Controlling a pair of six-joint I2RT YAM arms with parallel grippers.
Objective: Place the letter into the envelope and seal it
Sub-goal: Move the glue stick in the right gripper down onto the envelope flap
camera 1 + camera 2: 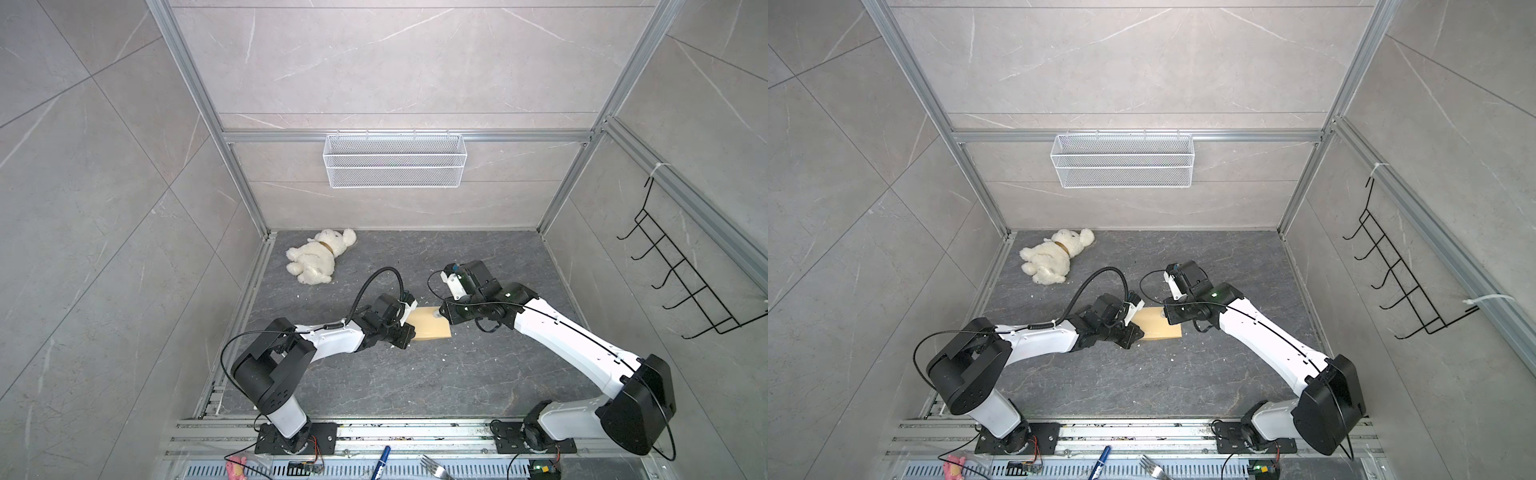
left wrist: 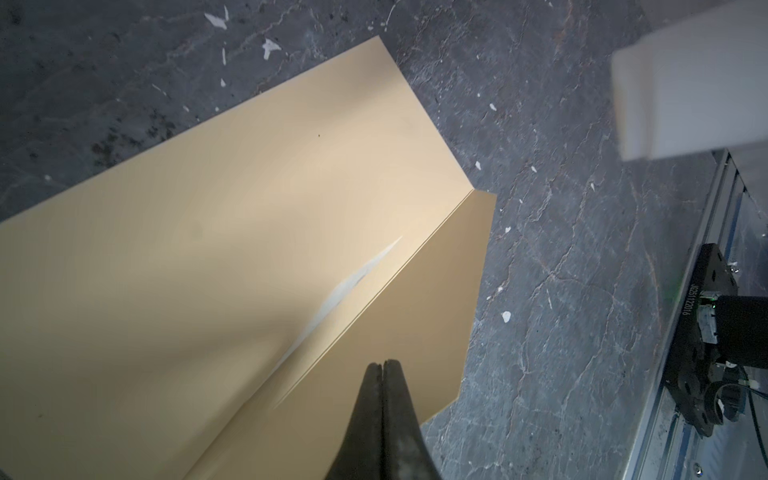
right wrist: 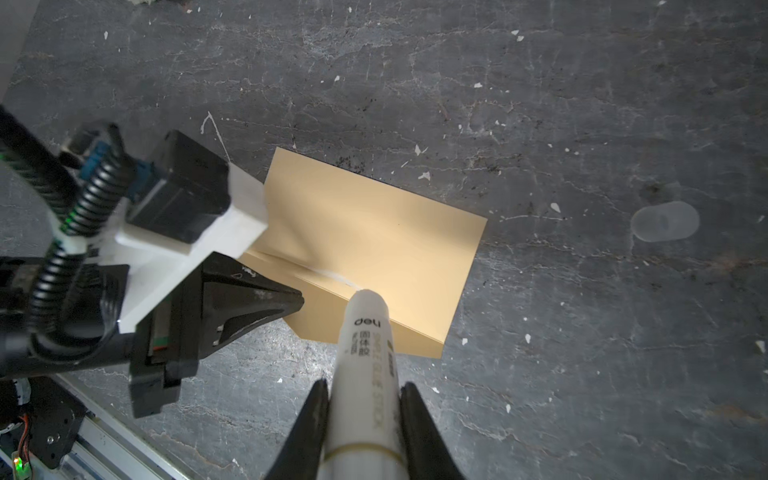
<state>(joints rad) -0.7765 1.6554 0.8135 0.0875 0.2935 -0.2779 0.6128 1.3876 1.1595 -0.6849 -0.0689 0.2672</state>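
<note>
Your envelope lies flat on the table between the two arms, with its flap folded open. That leaves the strip along the fold exposed for gluing.

Your left end effector has its jaws pressed together with nothing between them. Its tips sit on the flap near one end, most likely to pin the paper so it neither slides nor springs shut under the other arm's stroke.

Your right end effector is clamped around a white glue stick, held at a slant with its tip in the air, clear of the envelope. A white sliver of the letter shows in the envelope's gaping mouth, so you appear to be at the sealing step.

Only that sliver of the letter shows in any view. The rest is hidden inside the envelope.
</note>
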